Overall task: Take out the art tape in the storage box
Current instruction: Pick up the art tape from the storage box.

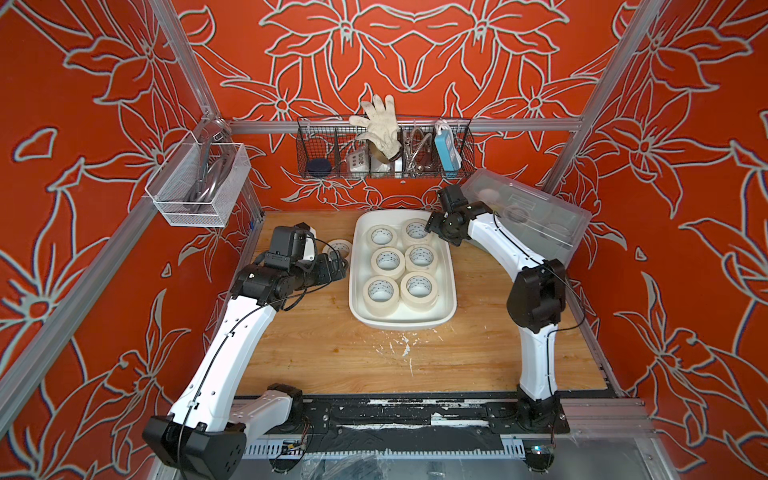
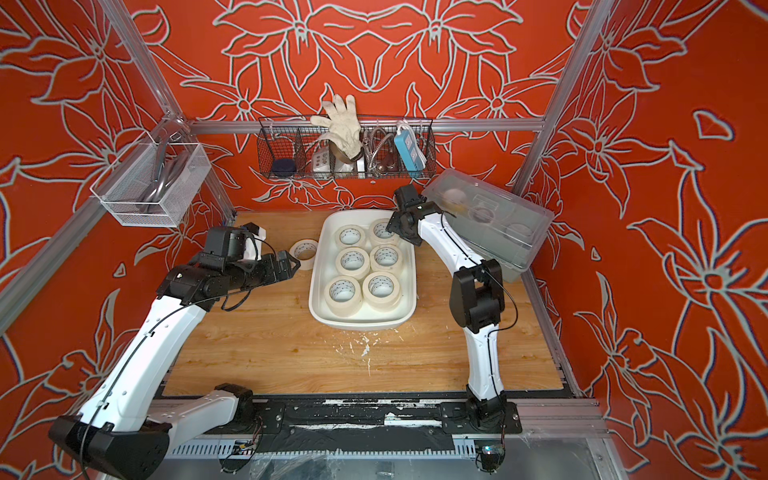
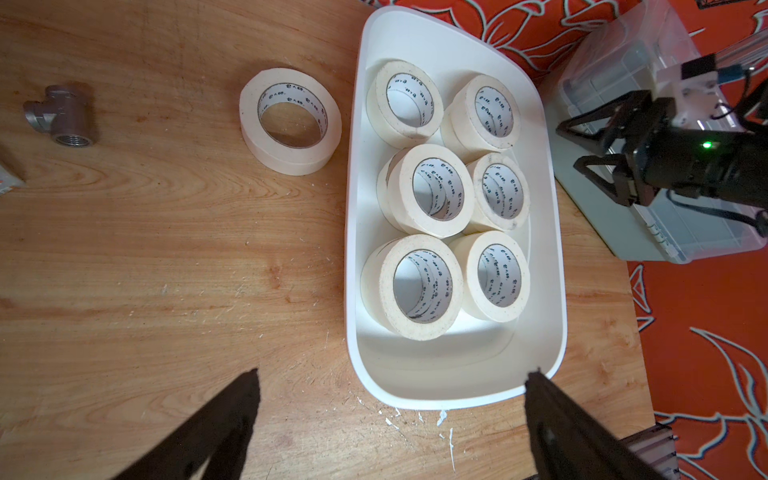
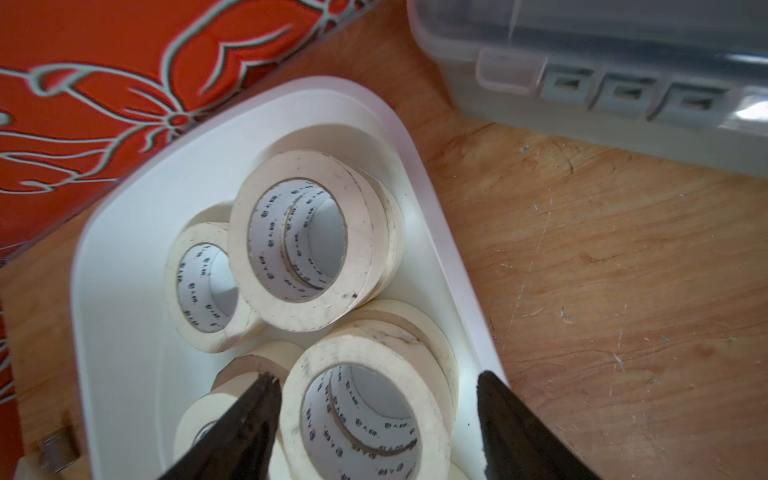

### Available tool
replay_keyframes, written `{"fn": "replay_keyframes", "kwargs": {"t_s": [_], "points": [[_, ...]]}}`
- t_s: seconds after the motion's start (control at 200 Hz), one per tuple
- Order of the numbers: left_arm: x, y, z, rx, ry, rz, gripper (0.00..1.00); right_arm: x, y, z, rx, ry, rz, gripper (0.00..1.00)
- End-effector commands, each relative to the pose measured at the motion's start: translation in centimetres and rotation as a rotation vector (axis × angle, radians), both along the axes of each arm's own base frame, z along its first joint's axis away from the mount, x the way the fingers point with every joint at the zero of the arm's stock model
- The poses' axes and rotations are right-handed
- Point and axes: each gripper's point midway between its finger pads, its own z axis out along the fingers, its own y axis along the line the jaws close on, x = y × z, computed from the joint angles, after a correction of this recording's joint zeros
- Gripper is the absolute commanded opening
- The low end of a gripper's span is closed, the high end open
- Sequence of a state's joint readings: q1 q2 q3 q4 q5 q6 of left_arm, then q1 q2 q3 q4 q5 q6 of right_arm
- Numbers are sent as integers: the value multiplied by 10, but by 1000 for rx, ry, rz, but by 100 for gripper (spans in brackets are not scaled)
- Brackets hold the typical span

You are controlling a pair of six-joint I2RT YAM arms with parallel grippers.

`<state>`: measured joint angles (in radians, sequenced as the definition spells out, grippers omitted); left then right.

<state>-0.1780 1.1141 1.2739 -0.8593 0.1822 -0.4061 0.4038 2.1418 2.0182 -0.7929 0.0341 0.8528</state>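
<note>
The white storage box lies mid-table and holds several cream art tape rolls stacked in two rows. One more roll lies flat on the wood just left of the box. My left gripper is open and empty, beside that loose roll. My right gripper is open above the box's far right part. In the right wrist view its jaws straddle a roll stack, and one finger is over the box rim.
A grey-green box with a clear lid stands right of the storage box, close behind my right arm. A metal pipe tee lies on the table to the left. Wire baskets hang on the walls. White flecks mark the wood.
</note>
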Motion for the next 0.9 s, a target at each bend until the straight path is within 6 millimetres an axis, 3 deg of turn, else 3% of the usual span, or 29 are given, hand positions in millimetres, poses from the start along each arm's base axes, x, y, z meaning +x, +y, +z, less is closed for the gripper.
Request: {"fn": "replay_keyframes", "kwargs": {"t_s": [0.0, 0.15, 0.315, 0.601, 0.896], "points": [[-4, -3, 3, -10, -14, -12, 97, 2, 0, -13, -35, 49, -8, 76], [-3, -6, 7, -24, -23, -26, 97, 18, 11, -39, -33, 87, 3, 72], [-4, -13, 6, -49, -28, -63, 97, 31, 15, -54, -47, 102, 3, 72], [-5, -14, 9, -52, -40, -69, 97, 46, 17, -63, -45, 66, -18, 68], [-6, -16, 10, -58, -41, -80, 96, 56, 19, -78, -41, 52, -23, 54]]}}
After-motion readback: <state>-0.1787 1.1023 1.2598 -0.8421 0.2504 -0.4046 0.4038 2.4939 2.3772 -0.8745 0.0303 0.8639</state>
